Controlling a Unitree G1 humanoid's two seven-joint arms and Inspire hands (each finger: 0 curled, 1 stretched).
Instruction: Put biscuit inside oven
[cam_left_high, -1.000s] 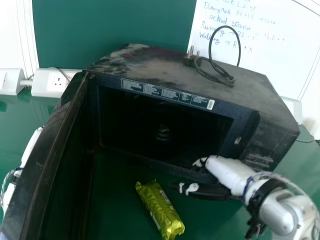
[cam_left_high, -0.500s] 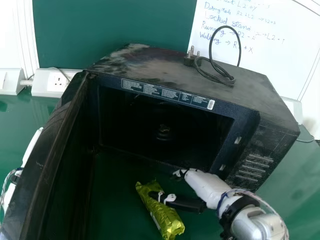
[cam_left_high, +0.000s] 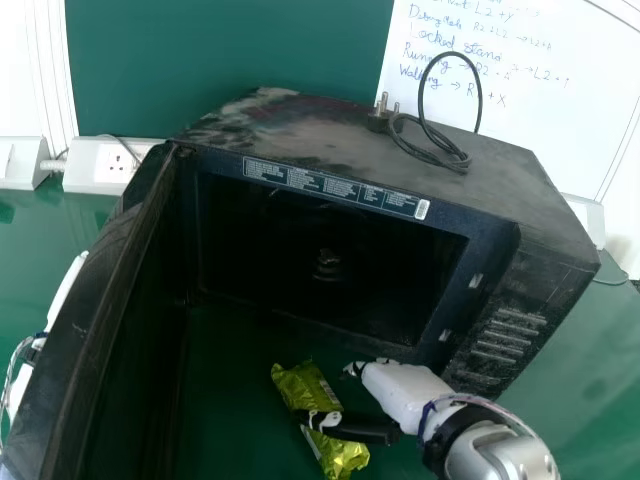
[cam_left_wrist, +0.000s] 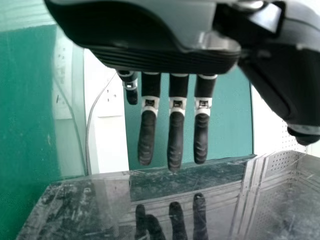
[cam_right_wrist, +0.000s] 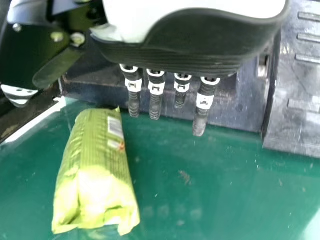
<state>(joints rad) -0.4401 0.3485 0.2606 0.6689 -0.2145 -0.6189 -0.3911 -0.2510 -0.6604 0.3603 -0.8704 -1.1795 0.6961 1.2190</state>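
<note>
The yellow-green biscuit packet (cam_left_high: 308, 391) lies on the green table in front of the microwave oven (cam_left_high: 400, 240), whose door stands open at the left. My right hand (cam_left_high: 400, 392) is just right of the packet, its thumb extending over the packet's middle. In the right wrist view the right hand (cam_right_wrist: 190, 50) has straight fingers, with the packet (cam_right_wrist: 95, 170) beside them, not held. Behind the door at the left edge is part of my left hand or arm (cam_left_high: 55, 310). The left wrist view has the left hand (cam_left_wrist: 176, 135) with straight fingers near the door's glossy surface (cam_left_wrist: 100, 205).
The open door (cam_left_high: 90, 300) walls off the left side of the work area. A cable with a plug (cam_left_high: 440, 150) rests on top of the oven. A socket box (cam_left_high: 105, 165) and a whiteboard (cam_left_high: 520, 90) are behind.
My right hand has moved left and nearer to the robot, away from the oven's front, bringing its thumb over the packet. The packet and the left arm have stayed put.
</note>
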